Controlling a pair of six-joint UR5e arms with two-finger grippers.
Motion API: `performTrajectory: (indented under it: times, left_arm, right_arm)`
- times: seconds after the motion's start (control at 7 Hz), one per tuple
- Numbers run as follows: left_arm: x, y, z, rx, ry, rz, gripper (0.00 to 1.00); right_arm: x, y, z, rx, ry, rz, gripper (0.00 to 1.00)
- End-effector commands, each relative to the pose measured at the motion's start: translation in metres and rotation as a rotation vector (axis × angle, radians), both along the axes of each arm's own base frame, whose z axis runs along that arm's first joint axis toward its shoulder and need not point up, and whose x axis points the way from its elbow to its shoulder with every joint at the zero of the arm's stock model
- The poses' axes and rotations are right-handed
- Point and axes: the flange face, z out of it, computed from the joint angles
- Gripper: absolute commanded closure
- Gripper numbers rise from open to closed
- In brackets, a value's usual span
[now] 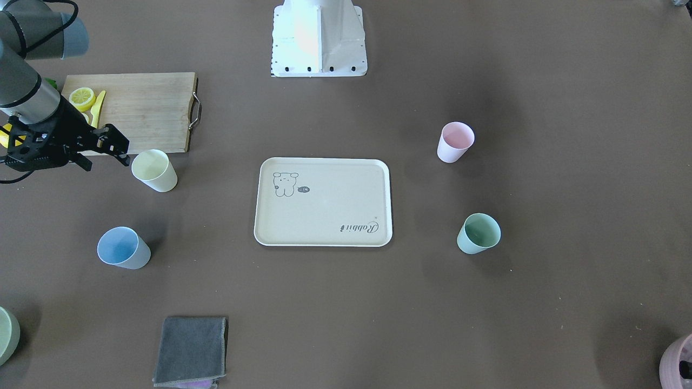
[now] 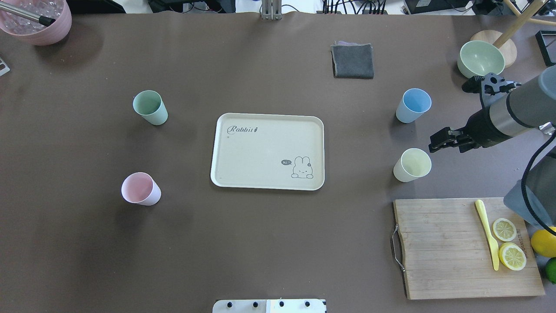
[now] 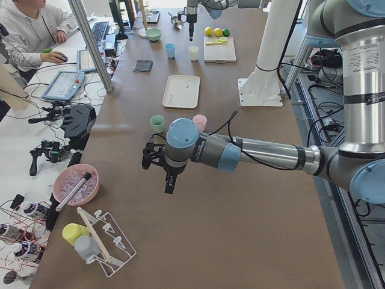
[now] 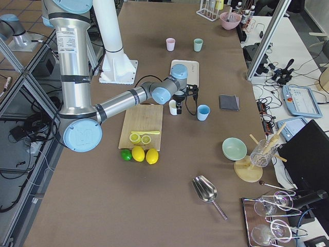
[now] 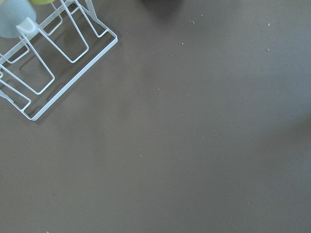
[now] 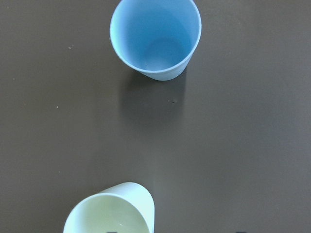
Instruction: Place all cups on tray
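Observation:
The cream tray point(image 1: 324, 239) point(image 2: 260, 148) lies mid-table with nothing on it. Four cups stand upright on the table around it. The yellow cup point(image 1: 154, 170) point(image 2: 412, 165) point(image 6: 109, 213) and the blue cup point(image 1: 123, 248) point(image 2: 413, 105) point(image 6: 155, 39) are on my right side. The pink cup point(image 1: 455, 141) point(image 2: 140, 189) and the green cup point(image 1: 478, 233) point(image 2: 150, 107) are on my left side. My right gripper point(image 1: 105, 159) point(image 2: 434, 145) is open and empty, just beside the yellow cup, away from the tray. My left gripper point(image 3: 167, 183) hovers over bare table short of the pink and green cups; I cannot tell whether it is open or shut.
A wooden cutting board point(image 2: 438, 248) with lemon slices and a yellow knife lies near the yellow cup. A grey cloth point(image 2: 352, 61), a green bowl point(image 2: 480, 58) and a pink pot point(image 2: 39, 21) sit along the far edge. A wire rack point(image 5: 48, 63) lies off to one side of the left wrist.

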Motion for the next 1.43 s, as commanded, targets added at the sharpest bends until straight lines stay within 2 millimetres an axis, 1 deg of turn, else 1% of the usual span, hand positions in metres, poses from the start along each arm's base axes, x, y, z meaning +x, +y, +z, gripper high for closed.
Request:
performTrajectory:
  times: [0.0, 0.14, 0.29, 0.43, 0.57, 0.71, 0.86, 1.0, 1.14, 1.29]
  left_arm:
    - [0.046, -0.012, -0.016, -0.054, 0.035, -0.011, 0.02]
    - [0.091, -0.019, -0.031, -0.069, 0.024, -0.056, 0.02]
    - [0.131, -0.018, -0.041, -0.084, 0.043, -0.061, 0.02]
    - [0.155, -0.017, -0.064, -0.097, 0.073, -0.058, 0.02]
    - [0.177, -0.015, -0.084, -0.113, 0.099, -0.052, 0.02]
    - [0.204, -0.019, -0.106, -0.131, 0.126, -0.054, 0.02]
    - [0.235, -0.021, -0.126, -0.149, 0.143, -0.057, 0.02]
    - [0.274, -0.017, -0.141, -0.17, 0.146, -0.06, 0.02]
    - [0.304, -0.008, -0.144, -0.176, 0.131, -0.056, 0.02]
    - [0.332, 0.003, -0.154, -0.176, 0.132, -0.027, 0.02]
  right_arm:
    - [-0.021, 0.001, 0.006, -0.015, 0.01, -0.021, 0.16]
    - [-0.025, 0.003, 0.007, -0.018, 0.012, -0.03, 0.17]
    - [-0.032, 0.003, 0.011, -0.024, 0.019, -0.04, 0.2]
    - [-0.037, 0.003, 0.015, -0.032, 0.024, -0.047, 0.3]
    - [-0.041, 0.005, 0.016, -0.033, 0.027, -0.054, 0.57]
    - [-0.045, 0.006, 0.019, -0.032, 0.035, -0.057, 0.96]
    - [-0.047, 0.005, 0.014, -0.027, 0.028, -0.059, 1.0]
    - [-0.054, -0.003, -0.007, -0.022, 0.005, -0.05, 1.0]
    - [-0.062, -0.008, -0.034, -0.054, -0.01, -0.022, 1.0]
    - [-0.073, -0.018, -0.066, -0.06, -0.009, -0.02, 1.0]
